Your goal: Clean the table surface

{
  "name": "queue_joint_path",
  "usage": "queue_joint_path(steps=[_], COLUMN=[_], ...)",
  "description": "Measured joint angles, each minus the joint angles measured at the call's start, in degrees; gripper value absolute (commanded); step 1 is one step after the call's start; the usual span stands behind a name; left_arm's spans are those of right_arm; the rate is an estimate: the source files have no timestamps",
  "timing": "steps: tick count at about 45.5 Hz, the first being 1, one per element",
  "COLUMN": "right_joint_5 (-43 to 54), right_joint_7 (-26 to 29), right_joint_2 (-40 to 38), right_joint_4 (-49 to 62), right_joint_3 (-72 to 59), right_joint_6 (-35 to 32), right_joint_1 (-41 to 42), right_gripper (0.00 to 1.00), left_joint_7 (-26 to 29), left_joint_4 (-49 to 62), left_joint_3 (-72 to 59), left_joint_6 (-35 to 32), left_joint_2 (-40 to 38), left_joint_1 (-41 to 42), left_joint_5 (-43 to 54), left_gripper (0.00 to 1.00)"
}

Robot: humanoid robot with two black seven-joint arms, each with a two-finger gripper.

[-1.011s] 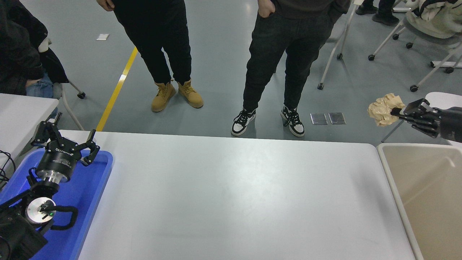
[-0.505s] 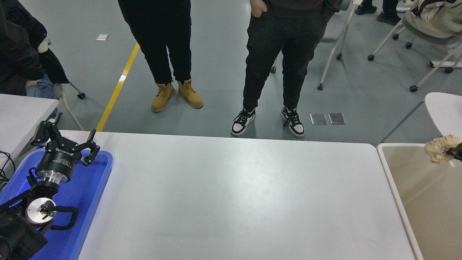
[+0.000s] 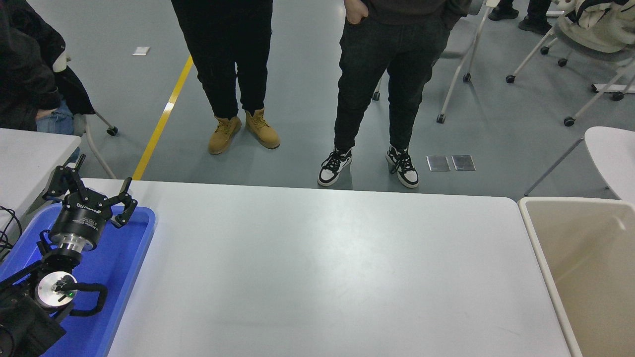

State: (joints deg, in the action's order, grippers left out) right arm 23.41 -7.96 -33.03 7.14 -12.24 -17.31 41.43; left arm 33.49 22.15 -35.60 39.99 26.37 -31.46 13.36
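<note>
The white tabletop (image 3: 322, 267) fills the middle of the view, from the blue tray (image 3: 121, 277) at its left end to the beige bin (image 3: 585, 267) just beside its right end. The left gripper (image 3: 89, 196) hangs over the tray's far end, fingers (image 3: 126, 203) spread apart. The right arm is out of view. 2 people (image 3: 392, 74) stand at the far side.

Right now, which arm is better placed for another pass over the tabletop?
Left, by default. The left hand hangs open over the blue tray at the edge of the table surface. The right arm is out of view, so its reach can't be judged.
</note>
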Motion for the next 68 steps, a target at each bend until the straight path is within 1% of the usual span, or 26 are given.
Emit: queue_joint_path(steps=[15, 28, 38, 58, 61, 62, 63, 67, 68], right_joint_5=[-5.6, -7.3, -7.8, -8.0, -8.0, -8.0, -8.0, -8.0, -8.0], right_joint_7=[4.1, 5.4, 5.6, 5.7, 5.7, 5.7, 5.7, 5.7, 5.7], right_joint_2=[7.4, 11.8, 12.9, 14.7, 15.0, 15.0, 15.1, 15.2, 15.3], right_joint_4=[0.1, 0.0, 0.0, -0.5, -0.5, -0.5, -0.5, -0.5, -0.5], right_joint_3=[1.1, 4.5, 6.2, 7.0, 7.0, 7.0, 7.0, 7.0, 7.0], right_joint_6=[9.2, 15.4, 17.1, 18.0, 18.1, 18.2, 18.2, 18.8, 19.0], right_joint_1=[-3.5, -4.7, -5.9, -7.7, -7.8, -7.8, -7.8, -7.8, -7.8], right_gripper=[0.0, 0.0, 0.0, 0.0, 0.2, 0.25, 0.28, 0.36, 0.41], left_joint_7=[0.0, 0.0, 0.0, 0.0, 0.0, 0.0, 0.0, 0.0, 0.0], left_joint_4=[0.0, 0.0, 0.0, 0.0, 0.0, 0.0, 0.0, 0.0, 0.0], left_joint_3=[0.0, 0.0, 0.0, 0.0, 0.0, 0.0, 0.0, 0.0, 0.0], left_joint_6=[0.0, 0.0, 0.0, 0.0, 0.0, 0.0, 0.0, 0.0, 0.0], left_joint_2=[0.0, 0.0, 0.0, 0.0, 0.0, 0.0, 0.0, 0.0, 0.0], left_joint_1=[0.0, 0.0, 0.0, 0.0, 0.0, 0.0, 0.0, 0.0, 0.0], left_joint_5=[0.0, 0.0, 0.0, 0.0, 0.0, 0.0, 0.0, 0.0, 0.0], left_gripper=[1.0, 1.0, 1.0, 1.0, 1.0, 1.0, 1.0, 1.0, 1.0])
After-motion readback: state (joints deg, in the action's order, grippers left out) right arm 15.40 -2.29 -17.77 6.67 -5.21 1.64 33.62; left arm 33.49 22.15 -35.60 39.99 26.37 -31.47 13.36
